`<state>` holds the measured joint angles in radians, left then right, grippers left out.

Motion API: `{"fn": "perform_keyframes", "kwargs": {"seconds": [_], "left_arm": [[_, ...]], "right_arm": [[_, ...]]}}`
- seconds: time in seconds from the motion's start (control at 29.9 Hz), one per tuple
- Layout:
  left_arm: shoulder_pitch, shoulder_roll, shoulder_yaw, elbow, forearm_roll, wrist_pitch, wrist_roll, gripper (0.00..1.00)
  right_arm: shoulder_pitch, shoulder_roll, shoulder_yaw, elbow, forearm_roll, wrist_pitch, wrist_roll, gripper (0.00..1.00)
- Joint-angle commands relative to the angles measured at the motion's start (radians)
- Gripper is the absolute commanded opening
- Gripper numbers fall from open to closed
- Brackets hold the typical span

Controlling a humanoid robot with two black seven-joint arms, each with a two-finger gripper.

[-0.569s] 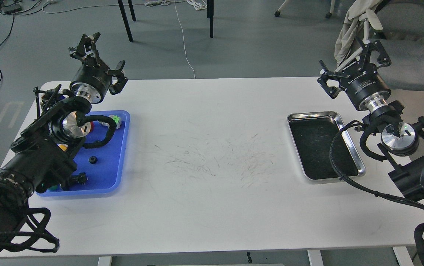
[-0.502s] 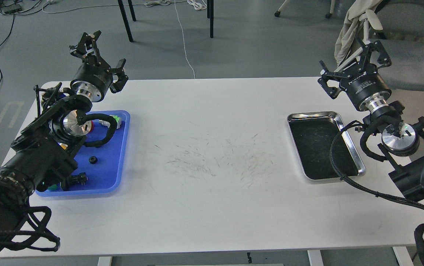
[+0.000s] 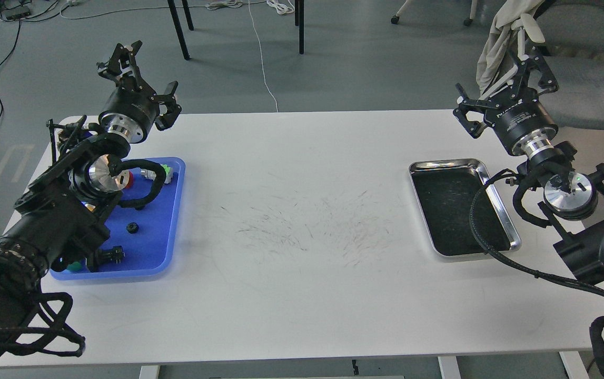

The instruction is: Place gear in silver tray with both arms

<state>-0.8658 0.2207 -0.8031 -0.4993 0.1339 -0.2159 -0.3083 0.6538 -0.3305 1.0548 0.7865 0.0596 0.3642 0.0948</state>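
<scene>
The silver tray (image 3: pixel 449 164) lies on the right side of the white table (image 3: pixel 302 295); its black bottom holds nothing. A small black gear (image 3: pixel 132 227) lies in the blue tray (image 3: pixel 175 210) at the left, with a second black toothed part (image 3: pixel 113 255) near that tray's front. My left gripper (image 3: pixel 146 73) is open and empty, raised above the table's far left edge behind the blue tray. My right gripper (image 3: pixel 496 79) is open and empty, raised above the table's far right edge behind the silver tray.
The blue tray also holds a green and white piece (image 3: pixel 165 171), a red piece (image 3: pixel 128 181) and a green piece (image 3: pixel 74 267); my left arm hides part of it. Chairs (image 3: pixel 581 84) stand beyond the right end.
</scene>
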Motion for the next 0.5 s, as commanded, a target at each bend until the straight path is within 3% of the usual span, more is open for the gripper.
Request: {"fn": "perform_keyframes", "kwargs": {"seconds": [0.0, 0.07, 0.47], "left_arm": [[-0.002, 0.0, 0.001, 0.004, -0.002, 0.001, 0.003, 0.98], [0.005, 0.002, 0.007, 0.007, 0.003, 0.004, 0.018, 0.98], [-0.044, -0.003, 0.171, 0.061, 0.016, 0.001, 0.015, 0.98]], "right_arm": [[-0.006, 0.004, -0.002, -0.003, -0.001, 0.002, 0.0, 0.99], [-0.007, 0.007, -0.002, -0.003, -0.001, 0.004, 0.0, 0.99], [-0.028, -0.001, 0.002, 0.011, 0.0, 0.001, 0.01, 0.99]]}}
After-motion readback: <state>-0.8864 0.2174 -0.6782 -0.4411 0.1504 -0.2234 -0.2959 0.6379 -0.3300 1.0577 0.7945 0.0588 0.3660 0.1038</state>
